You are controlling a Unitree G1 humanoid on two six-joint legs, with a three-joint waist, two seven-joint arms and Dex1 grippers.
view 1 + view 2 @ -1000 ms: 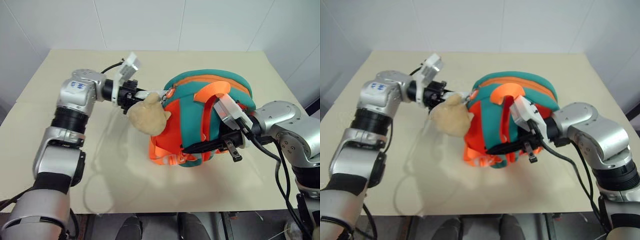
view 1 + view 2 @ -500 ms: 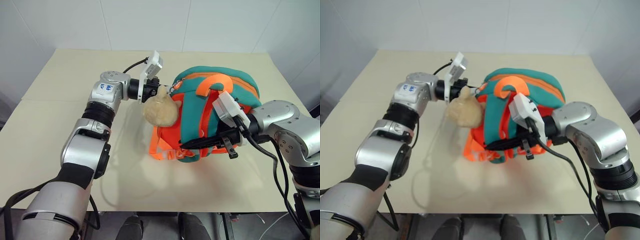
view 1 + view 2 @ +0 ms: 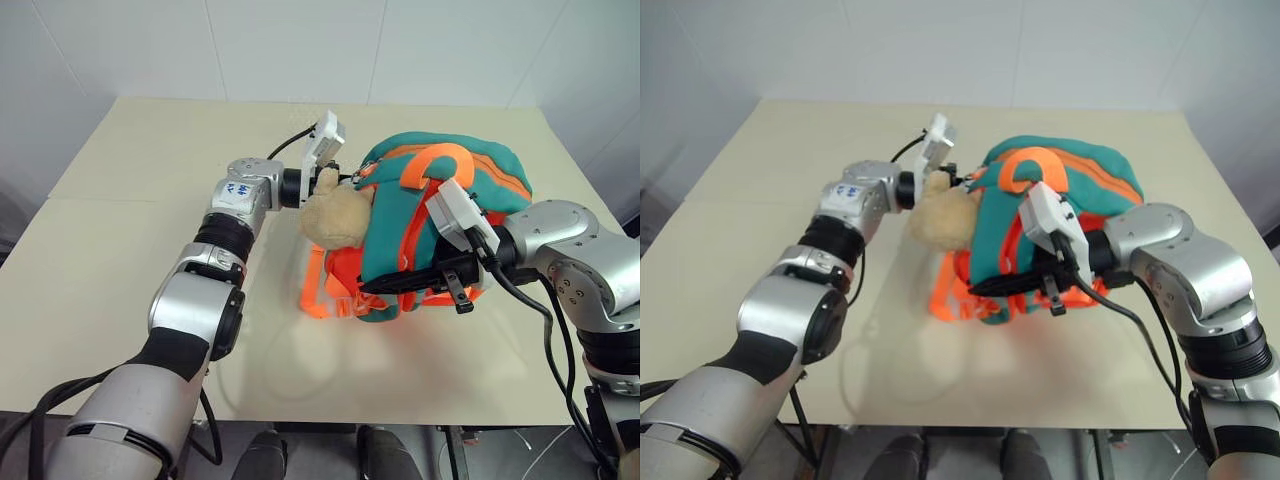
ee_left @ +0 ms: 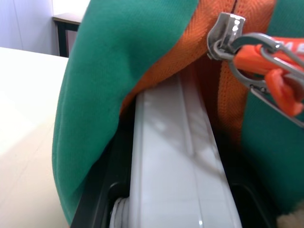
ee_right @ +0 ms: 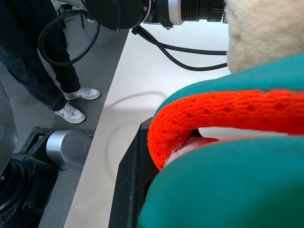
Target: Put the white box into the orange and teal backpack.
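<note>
Left wrist view: the white box lies between the left gripper's two dark fingers, its far end pushed into the open mouth of the orange and teal backpack, under a teal flap and beside a metal zipper pull. In the left eye view the left gripper is partly hidden behind the tan plush animal. The right gripper is closed on the backpack's teal edge and orange webbing. The backpack sits on the beige table.
</note>
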